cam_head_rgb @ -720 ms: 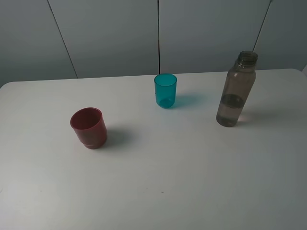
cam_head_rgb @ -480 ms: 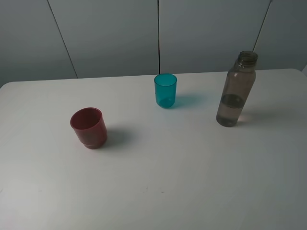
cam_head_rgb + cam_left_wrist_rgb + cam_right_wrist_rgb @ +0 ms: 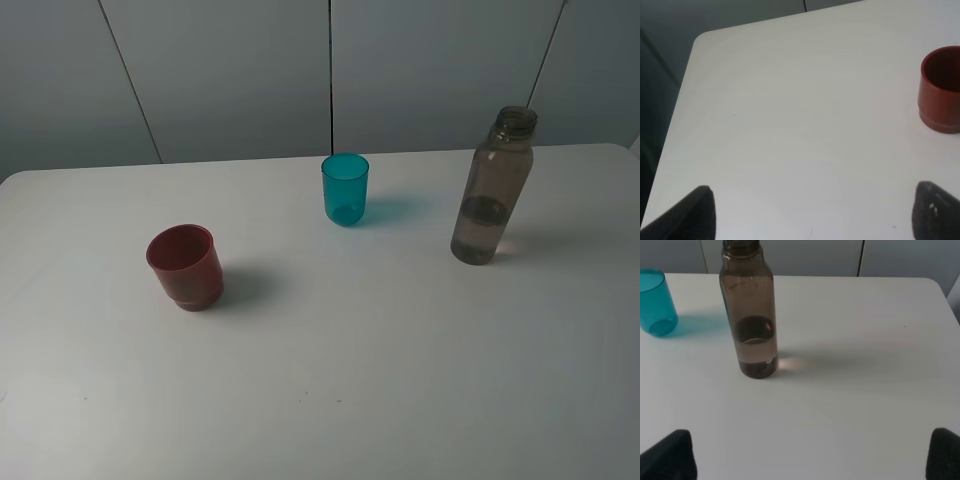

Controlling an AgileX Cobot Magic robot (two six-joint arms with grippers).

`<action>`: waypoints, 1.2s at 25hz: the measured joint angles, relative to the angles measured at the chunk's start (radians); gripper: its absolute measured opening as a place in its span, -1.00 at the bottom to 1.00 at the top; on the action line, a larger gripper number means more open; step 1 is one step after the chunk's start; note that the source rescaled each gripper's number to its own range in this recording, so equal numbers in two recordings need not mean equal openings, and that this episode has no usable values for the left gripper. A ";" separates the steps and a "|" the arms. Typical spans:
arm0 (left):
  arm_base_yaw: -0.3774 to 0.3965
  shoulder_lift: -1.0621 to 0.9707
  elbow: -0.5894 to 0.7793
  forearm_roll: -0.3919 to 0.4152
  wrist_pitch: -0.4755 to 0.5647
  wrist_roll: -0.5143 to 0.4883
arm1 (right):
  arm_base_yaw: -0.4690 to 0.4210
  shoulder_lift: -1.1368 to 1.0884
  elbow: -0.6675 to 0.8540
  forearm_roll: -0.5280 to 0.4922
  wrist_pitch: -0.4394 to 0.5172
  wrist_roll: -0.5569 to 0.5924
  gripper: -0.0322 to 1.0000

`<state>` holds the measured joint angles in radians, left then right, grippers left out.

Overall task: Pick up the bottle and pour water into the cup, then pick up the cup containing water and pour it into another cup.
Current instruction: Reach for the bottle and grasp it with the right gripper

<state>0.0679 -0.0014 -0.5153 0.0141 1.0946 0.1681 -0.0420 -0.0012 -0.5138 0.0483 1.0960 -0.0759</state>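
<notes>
Bottle (image 3: pixel 492 190) at right of the high view, upright on the white table (image 3: pixel 380 380), long axis vertical, open threaded neck up, waterline showing in the lower half through the smoky plastic. Teal cup (image 3: pixel 345 188) at upper centre, upright, mouth up, well apart from the bottle; contents hard to judge through the tinted wall. Red cup (image 3: pixel 185 266) at centre left, upright, mouth up, stepped base on the table, well apart from both others. No telling either gripper's state from this view. In the left wrist view, only two dark fingertips (image 3: pixel 700 212) of the left gripper (image 3: pixel 815 215), cut by the frame edge, spread wide, open, holding nothing; bare table between them; red cup well beyond one fingertip, partly cut off by the frame edge. In the right wrist view, only two blurred dark fingertips (image 3: pixel 670 455) of the right gripper (image 3: pixel 807 455), spread wide, open and empty; bottle upright well beyond them, rim clipped by the frame edge, pale glint (image 3: pixel 790 362) on the table at its foot; teal cup farther off to one side of the bottle, partly cut off.
</notes>
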 joint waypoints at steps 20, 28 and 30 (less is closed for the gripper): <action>0.000 0.000 0.000 0.000 0.000 0.000 | 0.000 0.000 0.000 0.000 0.000 0.000 1.00; 0.000 0.000 0.000 0.000 0.000 0.000 | 0.000 0.000 -0.006 0.014 -0.030 0.000 1.00; 0.000 0.000 0.000 0.000 0.000 0.000 | 0.000 0.022 -0.028 0.014 -0.085 0.000 1.00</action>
<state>0.0679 -0.0014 -0.5153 0.0141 1.0946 0.1681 -0.0420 0.0210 -0.5417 0.0622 1.0106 -0.0759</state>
